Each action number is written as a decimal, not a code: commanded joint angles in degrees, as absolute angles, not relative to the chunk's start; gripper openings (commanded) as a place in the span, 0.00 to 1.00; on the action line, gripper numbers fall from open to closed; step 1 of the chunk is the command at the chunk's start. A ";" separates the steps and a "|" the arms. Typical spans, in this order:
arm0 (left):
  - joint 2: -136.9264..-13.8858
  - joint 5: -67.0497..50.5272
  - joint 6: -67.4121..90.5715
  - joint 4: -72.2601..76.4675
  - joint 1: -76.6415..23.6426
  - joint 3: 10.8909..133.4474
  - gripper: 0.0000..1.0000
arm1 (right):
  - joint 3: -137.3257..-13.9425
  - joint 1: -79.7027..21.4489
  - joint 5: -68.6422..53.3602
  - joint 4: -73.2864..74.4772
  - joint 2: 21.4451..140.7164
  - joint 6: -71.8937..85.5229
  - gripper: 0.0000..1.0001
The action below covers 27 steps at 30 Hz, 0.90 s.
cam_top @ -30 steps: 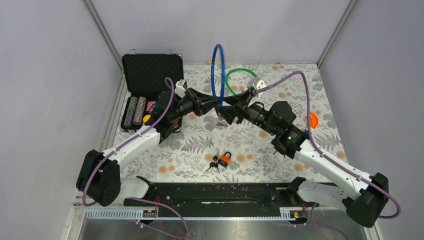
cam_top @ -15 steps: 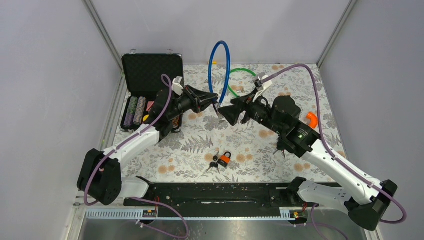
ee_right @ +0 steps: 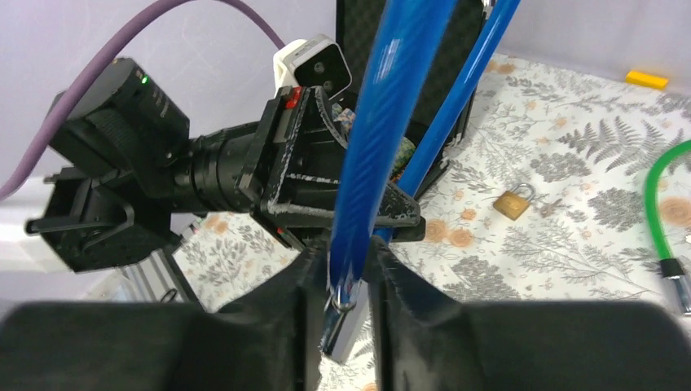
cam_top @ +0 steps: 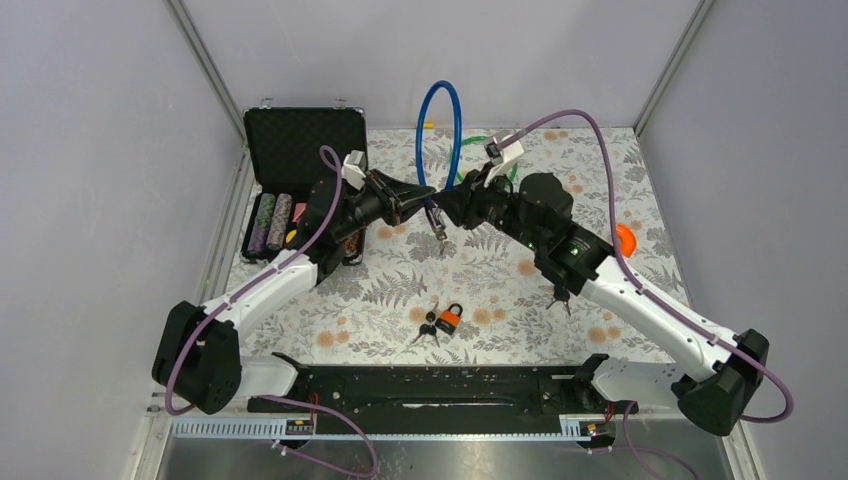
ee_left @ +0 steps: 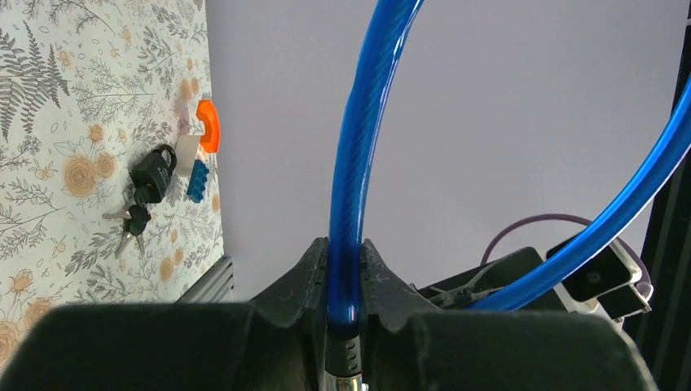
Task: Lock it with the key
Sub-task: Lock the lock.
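Swinging in toward 9 o'clock, the right gripper (ee_right: pixel 349 277) now pinches one end of the blue cable lock (ee_left: pixel 358 147), held aloft toward the table's (cam_top: pixel 660 170) 12 o'clock side, while the left gripper (ee_left: pixel 344 269) clamps the other. Ends nearly meet; joining and key-turning apparently remain.

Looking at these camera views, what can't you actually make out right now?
- Top view: where the ends of the blue cable lock meet, hidden by the left gripper and right gripper.
- Right wrist view: the lock barrel, half covered by that gripper; any key unseen.
- Top view: green cable, mostly behind the right arm.
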<state>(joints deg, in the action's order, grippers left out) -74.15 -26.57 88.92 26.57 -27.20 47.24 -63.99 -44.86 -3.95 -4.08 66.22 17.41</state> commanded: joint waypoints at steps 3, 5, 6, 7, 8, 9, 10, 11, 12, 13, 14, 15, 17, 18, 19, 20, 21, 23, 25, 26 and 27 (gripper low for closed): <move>-71.25 -27.06 89.23 31.26 -26.89 50.41 0.00 | -66.51 -45.26 -3.41 -8.70 68.72 14.39 0.02; -71.52 -27.05 89.97 30.38 -26.89 51.04 0.00 | -66.06 -45.47 -4.04 -8.22 69.15 12.53 0.00; -71.80 -27.18 90.35 29.88 -26.89 51.51 0.00 | -65.58 -45.72 -4.62 -8.29 69.17 11.36 0.00; -72.11 -27.30 90.87 29.27 -26.89 52.11 0.00 | -64.85 -45.97 -4.79 -8.39 69.06 10.00 0.00; -72.50 -27.43 91.51 29.41 -26.88 52.46 0.00 | -64.09 -46.15 -5.00 -8.60 68.94 8.52 0.00; -73.00 -27.64 92.22 30.03 -26.89 52.69 0.00 | -63.36 -46.33 -5.49 -8.75 68.71 7.04 0.00; -73.32 -27.83 92.77 30.72 -26.89 53.07 0.00 | -62.69 -46.44 -5.80 -8.74 68.59 5.64 0.00; -73.67 -28.11 93.03 31.13 -26.89 53.26 0.00 | -62.21 -46.55 -5.95 -8.44 68.62 4.53 0.00; -73.97 -28.34 93.07 31.31 -26.89 53.68 0.00 | -61.88 -46.58 -6.05 -8.10 68.57 3.66 0.00; -74.18 -28.48 92.99 31.65 -26.89 54.12 0.00 | -61.61 -46.58 -6.29 -7.75 68.60 2.80 0.00; -74.39 -28.74 92.54 31.73 -26.87 54.59 0.00 | -61.47 -46.58 -6.62 -7.35 68.68 1.95 0.00; -74.44 -29.08 91.95 31.50 -26.89 55.11 0.00 | -61.44 -46.60 -6.38 -7.04 68.85 1.63 0.00; -74.25 -29.18 91.63 31.48 -26.89 55.40 0.00 | -61.44 -46.63 -5.90 -6.63 69.05 1.40 0.00; -74.12 -29.18 91.59 31.57 -26.85 55.36 0.00 | -61.36 -46.62 -5.78 -6.49 69.07 1.54 0.00; -73.97 -29.18 91.74 31.76 -26.81 55.30 0.00 | -61.24 -46.65 -5.38 -6.45 69.06 2.03 0.00; -73.93 -29.17 92.13 32.49 -26.81 55.14 0.00 | -61.11 -46.59 -4.58 -6.43 69.16 2.70 0.00; -73.83 -29.08 92.71 33.67 -26.81 54.85 0.00 | -60.91 -46.59 -3.86 -6.35 68.90 3.33 0.05; -73.86 -29.03 93.39 35.72 -26.72 54.13 0.00 | -59.66 -46.60 -3.22 -7.56 67.98 4.34 0.19; -73.78 -28.89 93.71 37.08 -26.72 52.89 0.00 | -57.65 -46.58 -3.25 -10.43 66.29 5.38 0.25; -73.76 -28.69 93.95 38.40 -26.72 52.00 0.00 | -57.09 -46.58 -3.17 -11.48 65.40 5.86 0.26; -73.82 -28.60 94.17 39.76 -26.72 51.20 0.00 | -56.99 -46.58 -3.29 -12.00 64.73 6.16 0.26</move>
